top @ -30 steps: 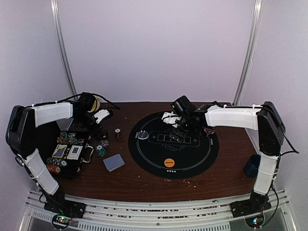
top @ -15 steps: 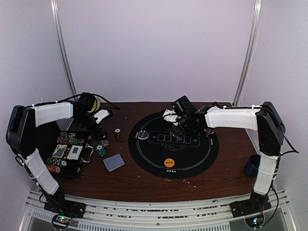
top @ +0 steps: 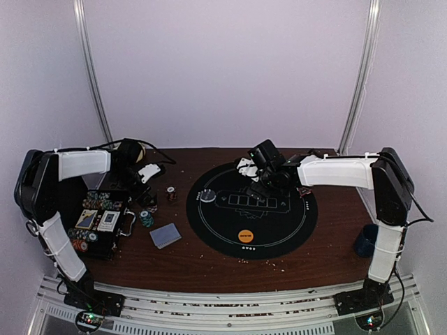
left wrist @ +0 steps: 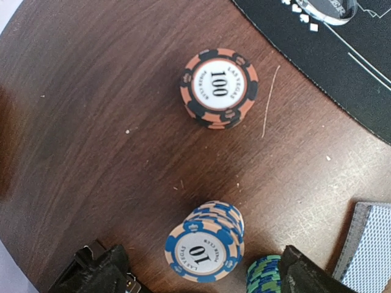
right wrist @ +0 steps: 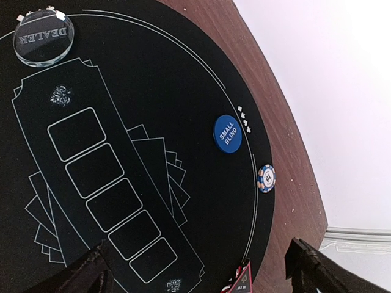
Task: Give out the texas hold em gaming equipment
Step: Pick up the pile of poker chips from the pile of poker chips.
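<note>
Left gripper [left wrist: 200, 273] is held over bare wood left of the black poker mat [top: 251, 209], jaws spread wide, nothing gripped. A blue-and-cream 10 chip stack [left wrist: 204, 250] is framed between the fingertips, and both are seen apart from it. A teal chip stack [left wrist: 264, 276] is set just beside it, the grey-blue card deck [left wrist: 369, 247] is near, and an orange-and-black 100 chip stack [left wrist: 218, 88] is placed farther toward the table's far edge.

Right gripper [right wrist: 201, 271] is held over the mat, jaws fully apart, empty.

On the mat are a clear DEALER button [right wrist: 43, 38], a blue SMALL BLIND button [right wrist: 228, 135], a single 10 chip [right wrist: 266, 178] at the far rim and an orange button [top: 245, 236] at the near rim.

The chip case [top: 98, 223] is parked at the table's left edge, the dark blue mug [top: 364, 241] at the right edge.
</note>
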Robot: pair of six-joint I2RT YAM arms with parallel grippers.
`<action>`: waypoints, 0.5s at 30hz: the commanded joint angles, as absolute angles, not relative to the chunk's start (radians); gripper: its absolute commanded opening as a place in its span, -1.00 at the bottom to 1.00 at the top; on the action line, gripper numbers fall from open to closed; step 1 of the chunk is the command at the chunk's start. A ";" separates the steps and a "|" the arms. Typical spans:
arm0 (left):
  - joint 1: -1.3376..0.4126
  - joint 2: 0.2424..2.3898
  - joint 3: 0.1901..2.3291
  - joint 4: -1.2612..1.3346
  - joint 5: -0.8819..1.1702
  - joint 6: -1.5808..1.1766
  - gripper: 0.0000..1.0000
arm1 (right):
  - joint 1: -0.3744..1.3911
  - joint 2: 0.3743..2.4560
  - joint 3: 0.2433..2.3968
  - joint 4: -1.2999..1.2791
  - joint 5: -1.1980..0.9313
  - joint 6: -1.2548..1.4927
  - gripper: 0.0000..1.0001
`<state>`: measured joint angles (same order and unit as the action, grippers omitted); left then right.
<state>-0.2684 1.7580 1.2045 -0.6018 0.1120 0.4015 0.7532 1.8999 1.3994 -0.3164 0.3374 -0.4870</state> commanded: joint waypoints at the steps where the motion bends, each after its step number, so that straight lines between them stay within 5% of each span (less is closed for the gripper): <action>1: -0.268 1.783 1.236 -0.592 0.127 0.391 0.72 | 0.759 1.900 1.385 -0.292 0.372 -0.486 1.00; 15: -0.258 1.805 1.243 -0.588 0.140 0.381 0.48 | 0.762 1.908 1.384 -0.284 0.380 -0.489 1.00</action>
